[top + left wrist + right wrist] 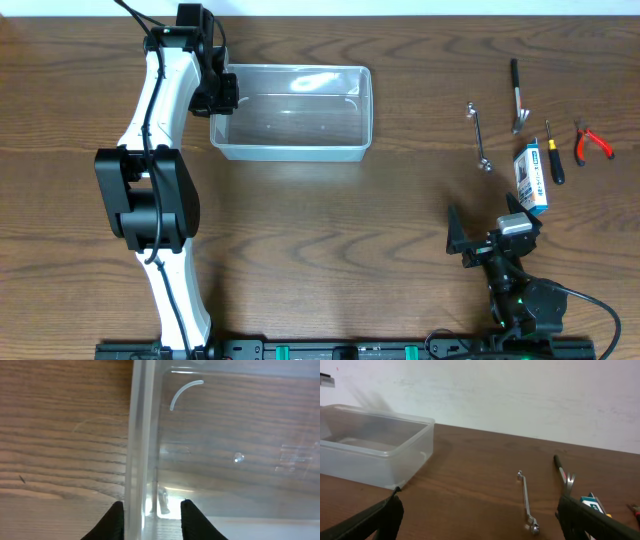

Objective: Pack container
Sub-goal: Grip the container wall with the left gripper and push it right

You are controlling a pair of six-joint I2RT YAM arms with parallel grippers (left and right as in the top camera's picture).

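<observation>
Look to the container at the far left-centre of the worktop: lies upright and empty, long axis running left to right. Note the left pincer at its left short wall, astride the rim with one finger outside and one inside. Stands apart, with a sliver of gap on the inner side, so probably not clamped yet. Calls for closing square across that wall, by the look of it.

Find the right pincer at the near right, spread wide and holding nothing. Sits well apart from the container but near the goods to pack: a wrench, a black-handled tool with a forked metal head, a screwdriver, red pliers and a blue-and-white box. Shows nothing standing between tools and container, only bare wood to cross.
</observation>
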